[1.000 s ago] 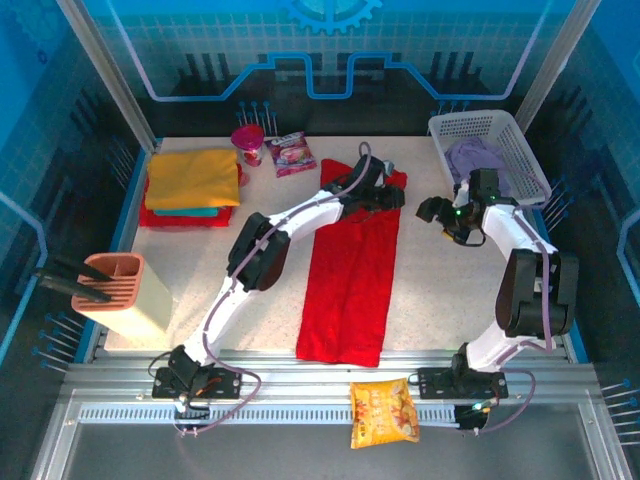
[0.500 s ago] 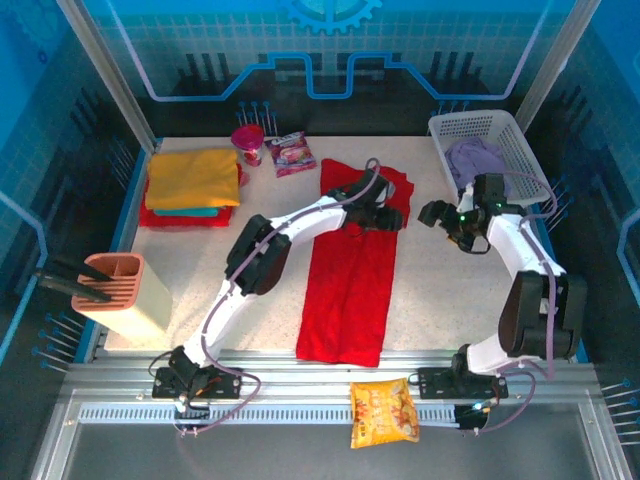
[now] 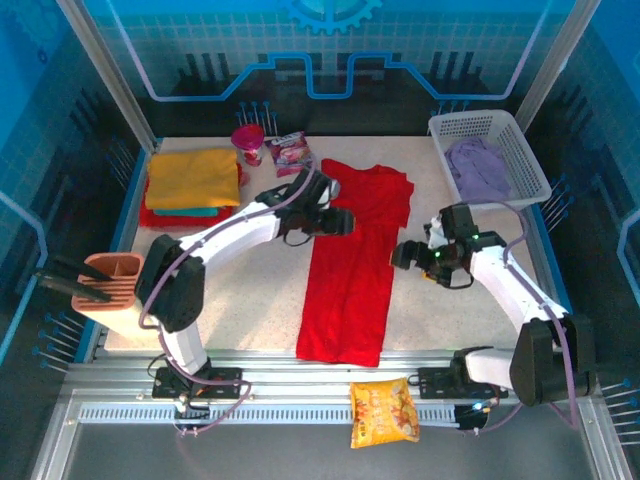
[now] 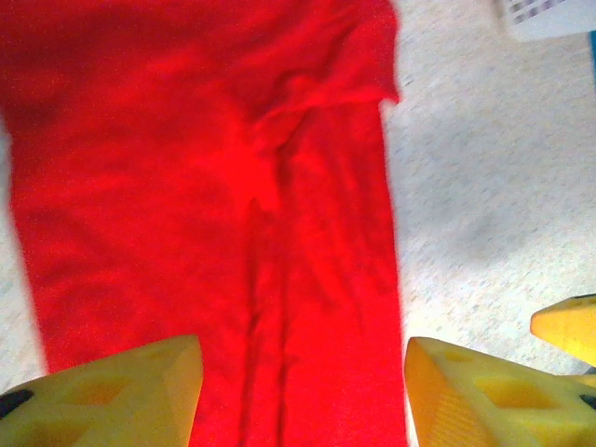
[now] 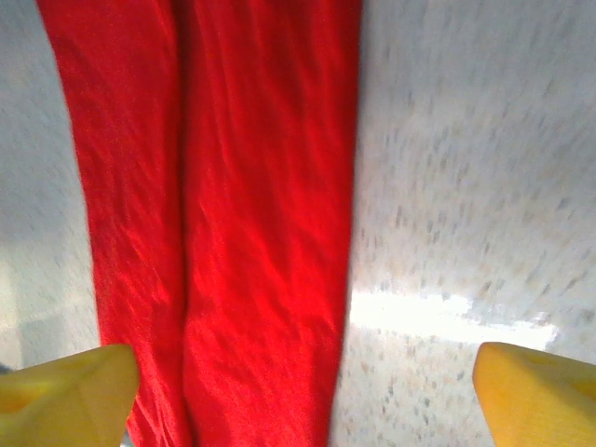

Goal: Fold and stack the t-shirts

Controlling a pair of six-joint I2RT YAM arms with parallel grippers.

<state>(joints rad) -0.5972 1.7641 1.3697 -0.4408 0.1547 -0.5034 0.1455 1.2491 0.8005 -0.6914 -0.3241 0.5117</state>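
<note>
Left gripper (image 3: 340, 222), fingers part open and empty, is hovering over the upper part of the red t-shirt (image 3: 352, 275). Right gripper (image 3: 402, 256), open wider, is hanging at its right edge. The shirt is lying as a long strip mid-table (image 3: 250, 290), with the yellow-topped stack (image 3: 190, 178) far left and the lilac shirt (image 3: 478, 165) in the basket (image 3: 528, 150).

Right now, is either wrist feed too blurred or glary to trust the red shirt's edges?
Left wrist: soft throughout, the red t-shirt oversaturated so creases smear, but its right edge against the table reads. Right wrist: table speckle streaked by blur, a glare patch beside the shirt's edge, low down. Top external: sharpest, blue-tinted; edges plain.
</note>
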